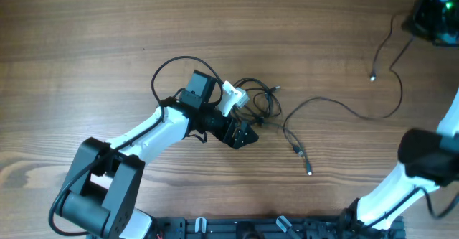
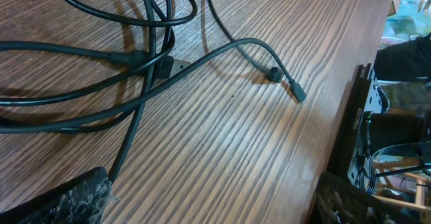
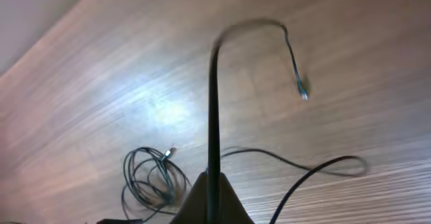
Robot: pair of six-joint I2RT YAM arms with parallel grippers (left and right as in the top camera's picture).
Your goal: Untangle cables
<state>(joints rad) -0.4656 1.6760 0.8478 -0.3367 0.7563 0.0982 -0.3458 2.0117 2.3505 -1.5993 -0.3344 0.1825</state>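
Loosely looped thin black cables (image 1: 258,95)

Bright, even light, soft shadows; right wrist view blurred, with glare on the table (image 3: 161,109)

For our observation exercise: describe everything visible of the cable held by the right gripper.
The cable is thin, black, flexible and rubbery-looking. The shut right gripper pinches it near one end; that short end curves away, ending in a small silvery plug tip. The long remainder trails over the wooden table toward the tangled bundle.
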